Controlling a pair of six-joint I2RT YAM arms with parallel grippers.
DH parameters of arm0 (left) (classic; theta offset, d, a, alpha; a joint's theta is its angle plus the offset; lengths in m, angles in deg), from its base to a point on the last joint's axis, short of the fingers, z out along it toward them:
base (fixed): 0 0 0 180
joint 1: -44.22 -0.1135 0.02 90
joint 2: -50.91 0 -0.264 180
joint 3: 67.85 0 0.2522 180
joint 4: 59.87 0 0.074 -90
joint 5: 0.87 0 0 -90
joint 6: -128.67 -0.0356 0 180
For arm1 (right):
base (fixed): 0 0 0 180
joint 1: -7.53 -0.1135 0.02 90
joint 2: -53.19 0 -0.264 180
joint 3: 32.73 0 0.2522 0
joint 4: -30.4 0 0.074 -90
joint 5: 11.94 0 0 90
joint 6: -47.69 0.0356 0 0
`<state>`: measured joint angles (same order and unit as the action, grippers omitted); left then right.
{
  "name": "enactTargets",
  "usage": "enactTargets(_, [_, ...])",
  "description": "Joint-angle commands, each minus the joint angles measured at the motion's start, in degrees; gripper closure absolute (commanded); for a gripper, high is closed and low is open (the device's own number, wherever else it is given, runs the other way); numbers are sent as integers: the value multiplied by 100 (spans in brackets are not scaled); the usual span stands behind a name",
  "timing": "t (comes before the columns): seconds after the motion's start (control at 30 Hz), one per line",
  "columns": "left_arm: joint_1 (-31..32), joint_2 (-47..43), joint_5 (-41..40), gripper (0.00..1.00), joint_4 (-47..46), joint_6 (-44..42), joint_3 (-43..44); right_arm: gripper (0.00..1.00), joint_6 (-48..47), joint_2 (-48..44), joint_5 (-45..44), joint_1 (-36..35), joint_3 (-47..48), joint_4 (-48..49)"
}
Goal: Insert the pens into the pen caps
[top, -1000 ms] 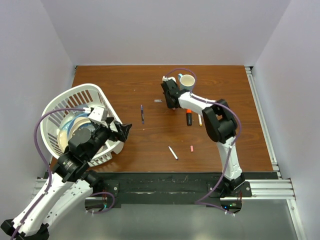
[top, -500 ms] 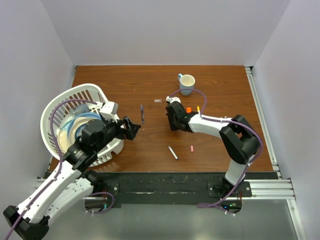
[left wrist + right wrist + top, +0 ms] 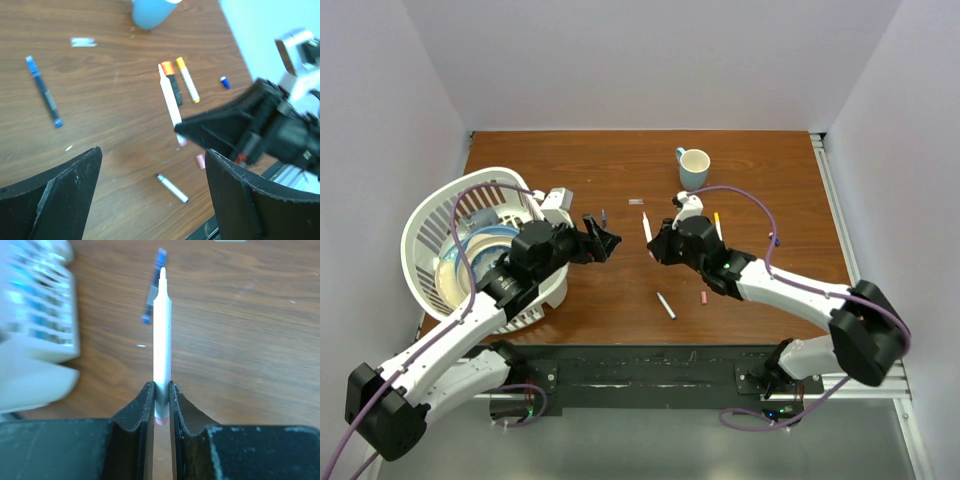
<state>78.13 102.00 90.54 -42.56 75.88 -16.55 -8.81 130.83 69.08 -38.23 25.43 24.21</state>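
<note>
Pale lilac walls (image 3: 650,60), brown wooden table (image 3: 550,160), metal rail (image 3: 846,250) at right

Looks like a robotics lab test cell, not anybody's home or office. The brown wood-grain tabletop (image 3: 570,170) is boxed in on three sides by plain pale wall panels (image 3: 640,60), with silver aluminium rails (image 3: 845,250) running along its edges. Two white robot arms (image 3: 790,295) trailing purple cables (image 3: 740,192) are bolted to a black base strip (image 3: 650,372) at the near edge. The only everyday stuff is staged props: a white plastic basket (image 3: 430,215), a light blue mug (image 3: 693,165) and some slim pens (image 3: 665,305).
</note>
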Motion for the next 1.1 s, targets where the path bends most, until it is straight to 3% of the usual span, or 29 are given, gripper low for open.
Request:
enactTargets(0.0, [37, 392, 395, 15, -1207, 383, 60, 94, 535, -583, 36, -152, -309, 1069])
enactTargets(0.23, [45, 1060, 755, 23, -1822, 471, 254, 94, 720, -1146, 203, -241, -757, 1466])
enactTargets(0.7, [116, 1579, 1195, 25, -2693, 436, 280, 94, 816, -1234, 510, -328, -635, 1712])
enactTargets(1.07, [160, 1860, 1555, 45, -3238, 717, 157, 94, 834, -1340, 431, -460, -740, 2073])
